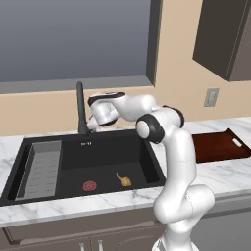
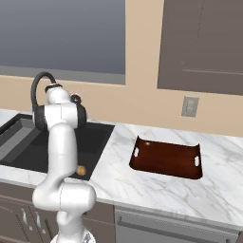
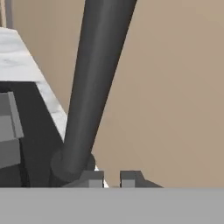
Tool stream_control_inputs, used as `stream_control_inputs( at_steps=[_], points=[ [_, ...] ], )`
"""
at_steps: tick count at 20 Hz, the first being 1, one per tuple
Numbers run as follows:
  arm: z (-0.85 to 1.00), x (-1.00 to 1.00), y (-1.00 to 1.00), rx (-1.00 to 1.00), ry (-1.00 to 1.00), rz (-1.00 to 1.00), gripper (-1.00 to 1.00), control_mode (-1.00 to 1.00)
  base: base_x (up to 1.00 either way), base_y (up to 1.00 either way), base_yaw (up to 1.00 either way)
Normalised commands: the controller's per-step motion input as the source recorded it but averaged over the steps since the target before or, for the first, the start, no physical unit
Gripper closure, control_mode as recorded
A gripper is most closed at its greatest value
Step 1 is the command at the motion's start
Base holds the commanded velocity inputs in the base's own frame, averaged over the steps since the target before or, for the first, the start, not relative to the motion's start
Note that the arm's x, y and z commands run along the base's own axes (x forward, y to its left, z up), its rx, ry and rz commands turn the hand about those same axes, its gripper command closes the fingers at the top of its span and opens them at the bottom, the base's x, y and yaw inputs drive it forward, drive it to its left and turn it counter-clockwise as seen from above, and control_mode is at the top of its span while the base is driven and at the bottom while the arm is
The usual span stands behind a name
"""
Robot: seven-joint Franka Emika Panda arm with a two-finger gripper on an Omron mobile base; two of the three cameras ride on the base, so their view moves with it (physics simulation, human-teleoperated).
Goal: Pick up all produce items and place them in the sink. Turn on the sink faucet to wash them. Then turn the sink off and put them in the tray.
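The golden-brown bulb (image 1: 125, 180) lies on the floor of the black sink (image 1: 147, 157), right of the red produce item; the right base view catches the bulb (image 2: 81, 170) beside my arm. My gripper (image 1: 93, 126) hangs at the back rim, right next to the base of the dark faucet (image 1: 80, 108). In the hand view the faucet stem (image 3: 96, 87) rises just left of my gripper (image 3: 112, 180), whose fingertips (image 3: 93, 179) stand close together with nothing between them. No lever can be made out. The reddish-brown tray (image 2: 166, 159) rests on the counter right of the sink.
A grey ribbed insert (image 1: 43, 169) fills the sink's left side. The beige wall and window sill (image 1: 73, 84) run close behind the faucet. A wall socket (image 1: 211, 97) sits above the tray, and a dark cabinet (image 1: 225, 37) hangs at the upper right.
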Motion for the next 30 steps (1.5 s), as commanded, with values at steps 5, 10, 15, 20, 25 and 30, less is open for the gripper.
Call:
stream_control_inputs(
  at_steps=[5,10,15,20,25,30],
  points=[
    [-0.23,0.0,-0.12,0.04,0.0,-0.35,1.0,-1.0,0.0,0.0,0.0],
    [-0.15,0.0,-0.19,0.03,0.02,-0.32,1.0,-1.0,0.0,0.0,0.0],
    [-0.21,0.0,-0.46,0.05,0.04,-0.19,1.0,-1.0,0.0,0.0,0.0],
    [-0.28,0.0,-0.58,0.06,0.02,-0.12,1.0,-1.0,0.0,0.0,0.0],
    [-0.3,0.0,-0.61,0.07,0.02,-0.08,1.0,-1.0,0.0,0.0,0.0],
    [-0.32,0.0,-0.65,0.08,0.02,-0.06,1.0,-1.0,0.0,0.0,0.0]
  ],
)
